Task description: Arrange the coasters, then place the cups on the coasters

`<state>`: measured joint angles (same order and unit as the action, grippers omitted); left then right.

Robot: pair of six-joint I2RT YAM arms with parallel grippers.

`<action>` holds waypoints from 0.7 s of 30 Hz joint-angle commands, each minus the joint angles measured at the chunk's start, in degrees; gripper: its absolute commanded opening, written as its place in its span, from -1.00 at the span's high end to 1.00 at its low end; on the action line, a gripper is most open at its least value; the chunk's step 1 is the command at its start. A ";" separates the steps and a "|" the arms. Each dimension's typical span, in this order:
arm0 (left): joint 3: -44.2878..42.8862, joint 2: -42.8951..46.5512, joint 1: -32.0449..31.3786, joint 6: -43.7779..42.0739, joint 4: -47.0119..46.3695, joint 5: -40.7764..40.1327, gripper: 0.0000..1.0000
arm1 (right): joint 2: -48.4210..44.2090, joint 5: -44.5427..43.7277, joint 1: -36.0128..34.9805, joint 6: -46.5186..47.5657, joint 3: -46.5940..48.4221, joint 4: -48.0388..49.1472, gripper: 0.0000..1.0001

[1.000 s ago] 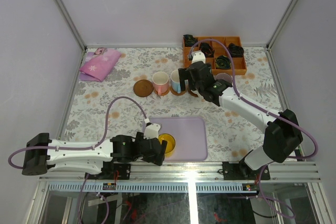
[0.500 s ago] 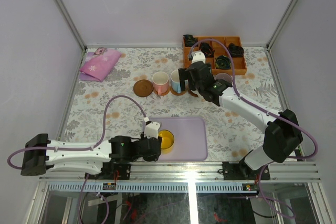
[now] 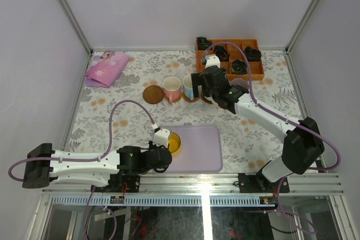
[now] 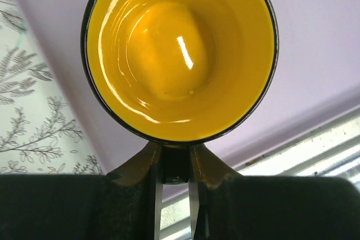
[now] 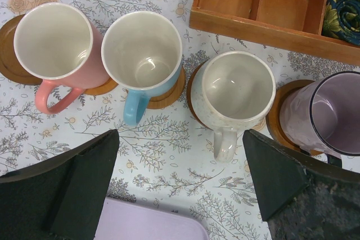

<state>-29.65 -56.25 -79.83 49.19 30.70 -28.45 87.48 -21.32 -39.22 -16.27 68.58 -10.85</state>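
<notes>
The yellow cup [image 3: 175,143] [image 4: 180,54] stands on the lavender tray [image 3: 202,150]. My left gripper [image 3: 167,150] [image 4: 175,161] is shut on its handle at the near side. An empty brown coaster [image 3: 152,94] lies at the left end of the row. To its right stand the pink-handled cup [image 5: 53,40], the light blue cup [image 5: 142,49], the cream-white cup [image 5: 237,85] and the pale purple cup [image 5: 332,113], each on its own coaster [image 5: 169,91]. My right gripper [image 3: 197,87] [image 5: 180,139] hangs open above the row, holding nothing.
An orange-brown compartment box [image 3: 259,75] [image 5: 225,23] with dark folded cloths sits at the back right. A pink cloth [image 3: 106,68] lies at the back left. The tray's corner [image 5: 146,223] reaches just below the cups.
My left gripper has closed on the yellow cup's handle, and gripper and cup have shifted slightly left and away from the table's near edge. The right arm has not moved.
</notes>
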 commanded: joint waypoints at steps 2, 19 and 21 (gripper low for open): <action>-2.61 1.78 0.06 -0.50 -2.12 -13.03 1.00 | -1.22 -0.63 0.48 0.72 0.40 1.95 -0.99; -8.34 5.50 19.09 -10.23 -4.88 -18.13 1.00 | -2.24 -3.17 1.93 1.41 2.00 2.88 -1.00; -8.73 5.34 24.75 -14.20 -6.88 -15.10 1.00 | -2.63 -2.96 2.65 1.01 2.23 3.00 -1.00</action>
<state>-36.36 -52.07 -62.78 43.00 30.96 -42.41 87.48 -22.02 -38.15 -15.38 68.58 -10.79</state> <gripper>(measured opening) 0.158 0.995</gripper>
